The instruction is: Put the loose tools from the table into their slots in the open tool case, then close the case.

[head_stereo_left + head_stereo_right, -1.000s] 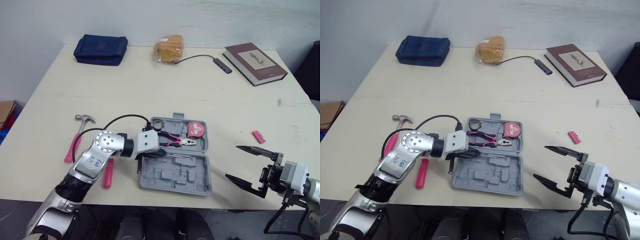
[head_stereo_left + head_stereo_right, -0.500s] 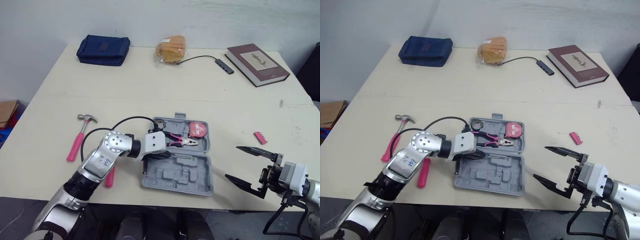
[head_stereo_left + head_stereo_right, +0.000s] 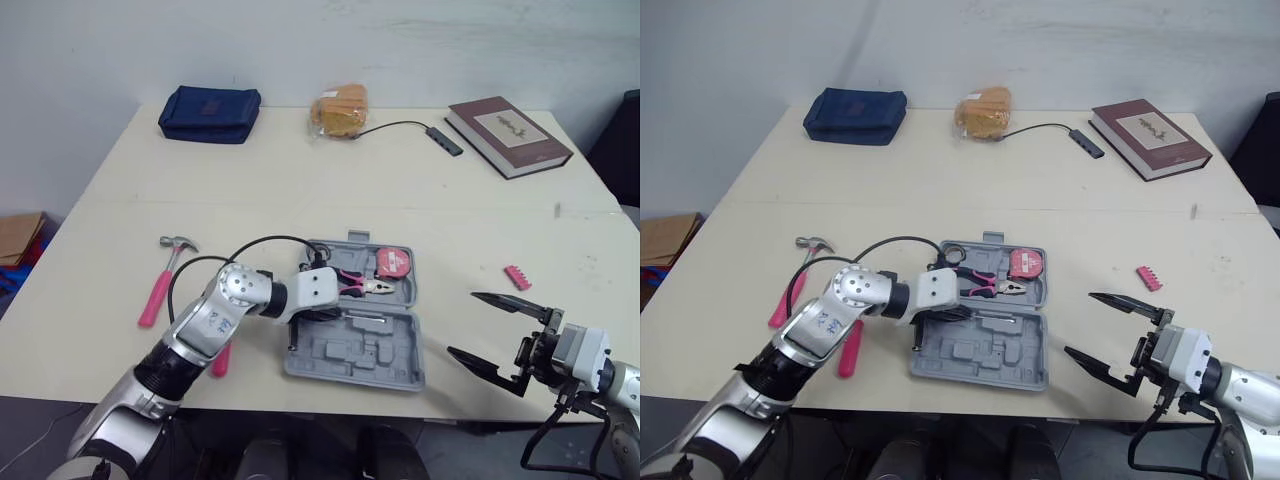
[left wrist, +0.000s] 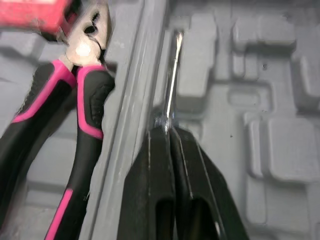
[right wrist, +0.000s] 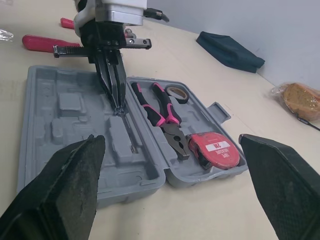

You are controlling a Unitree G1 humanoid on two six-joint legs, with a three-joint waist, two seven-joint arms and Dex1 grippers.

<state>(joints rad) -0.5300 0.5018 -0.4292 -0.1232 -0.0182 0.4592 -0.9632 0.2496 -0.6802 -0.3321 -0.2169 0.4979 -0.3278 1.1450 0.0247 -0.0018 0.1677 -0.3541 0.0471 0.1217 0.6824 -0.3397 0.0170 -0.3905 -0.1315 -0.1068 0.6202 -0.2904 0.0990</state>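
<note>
Pinching a thin metal rod (image 4: 172, 80): left gripper (image 4: 167, 129) down in the open tool case (image 3: 345, 357), jaws clenched on the rod.
Rod lies along the hinge ridge, in the case's front half; pliers (image 3: 357, 283), red tape measure (image 3: 393, 262) and tape roll (image 5: 176, 93) sit in the rear half. Pink hammer (image 3: 158, 285) and a pink-handled tool (image 3: 848, 348) lie loose on the counter (image 3: 300, 190) left of the case. Right gripper (image 3: 462, 323) hovers right of the case, jaws released wide, pink bit strip (image 3: 517, 276) beyond it.
</note>
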